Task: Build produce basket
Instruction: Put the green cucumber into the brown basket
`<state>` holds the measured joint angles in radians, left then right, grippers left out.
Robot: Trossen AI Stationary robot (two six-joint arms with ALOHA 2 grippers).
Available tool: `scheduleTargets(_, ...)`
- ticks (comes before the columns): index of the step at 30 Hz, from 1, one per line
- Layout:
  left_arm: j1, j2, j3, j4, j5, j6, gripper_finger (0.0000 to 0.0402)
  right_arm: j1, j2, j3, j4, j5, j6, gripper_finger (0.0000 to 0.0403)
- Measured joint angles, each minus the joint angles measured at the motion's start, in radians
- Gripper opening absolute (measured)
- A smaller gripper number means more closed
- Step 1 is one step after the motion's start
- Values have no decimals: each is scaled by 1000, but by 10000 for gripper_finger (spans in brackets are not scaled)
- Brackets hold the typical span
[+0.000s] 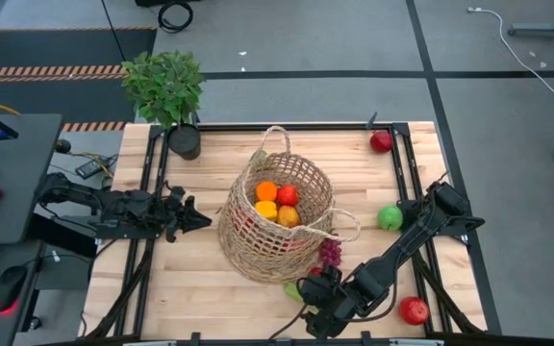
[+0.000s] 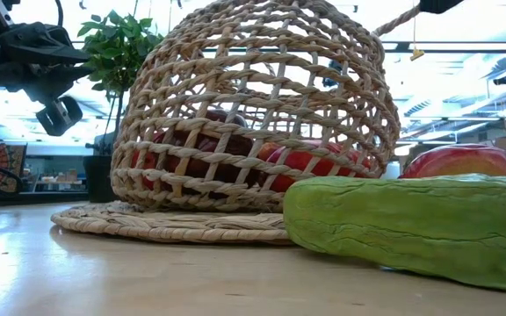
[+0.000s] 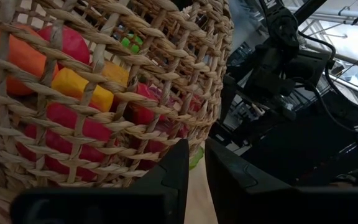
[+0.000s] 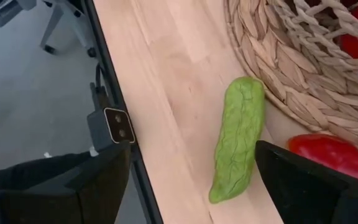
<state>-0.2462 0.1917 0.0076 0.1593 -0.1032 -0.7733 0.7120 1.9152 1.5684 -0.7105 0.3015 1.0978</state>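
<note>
Green cucumber (image 4: 238, 146) near table edge (image 4: 138, 155), right tool (image 4: 191, 186) spread

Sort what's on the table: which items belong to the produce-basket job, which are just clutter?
Job items:
basket
cucumber, beside the basket, under the open right gripper
grapes
green apple
red apples outside the basket
orange and other pieces already inside

Lying about:
potted plant
left gripper, waiting beside the basket
</note>
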Motion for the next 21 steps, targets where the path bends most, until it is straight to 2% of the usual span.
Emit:
scheduleTargets(10,0,0,0,-1,0,0,60,9,96,0,64,3,26,345)
scheduleTargets(15,0,4,0,2,0,0,58,-6,112,0,25,-24,28,345)
scheduleTargets(21,0,4,0,0,0,0,63,0,113,0,35,85,-3,345)
